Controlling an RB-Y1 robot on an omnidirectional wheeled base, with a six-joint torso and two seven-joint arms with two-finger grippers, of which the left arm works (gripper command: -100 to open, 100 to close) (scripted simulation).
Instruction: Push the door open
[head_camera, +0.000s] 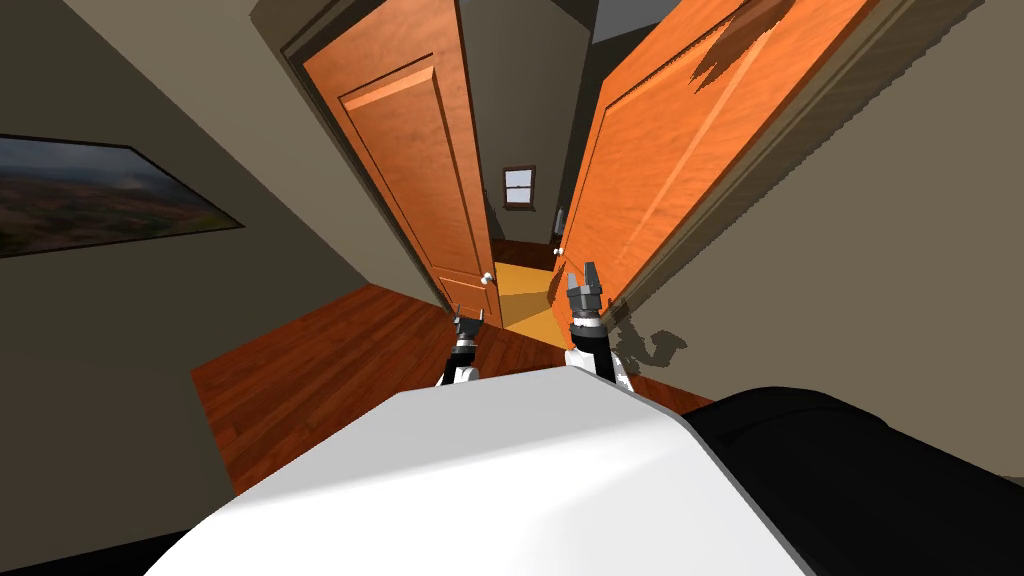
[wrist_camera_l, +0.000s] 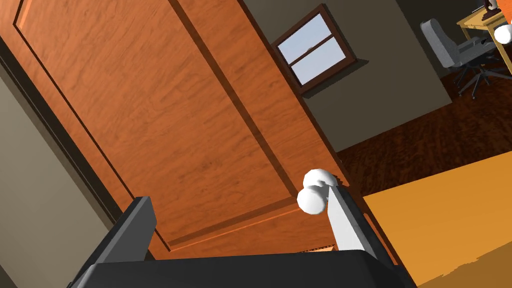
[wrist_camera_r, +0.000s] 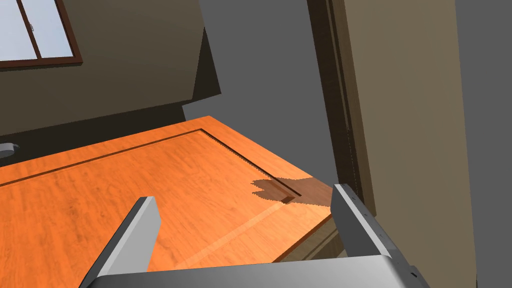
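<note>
Doors: I see two orange wood-grain leaves, the left door at 11 o'clock and the right door at 1 o'clock, both swung partly inward.
Around: a framed landscape picture hangs at 9 o'clock. Through the gap I see a window, a grey office chair and a wooden desk.
In the way: a round white knob on the left door's free edge sits just beside one left finger.
Open room: there is a narrow gap at 12 o'clock over a yellow rug and dark plank floor.
Left gripper: jaws wide, holding nothing, facing the recessed panel.
Right gripper: jaws wide, holding nothing, close to the right door near its dark frame.
</note>
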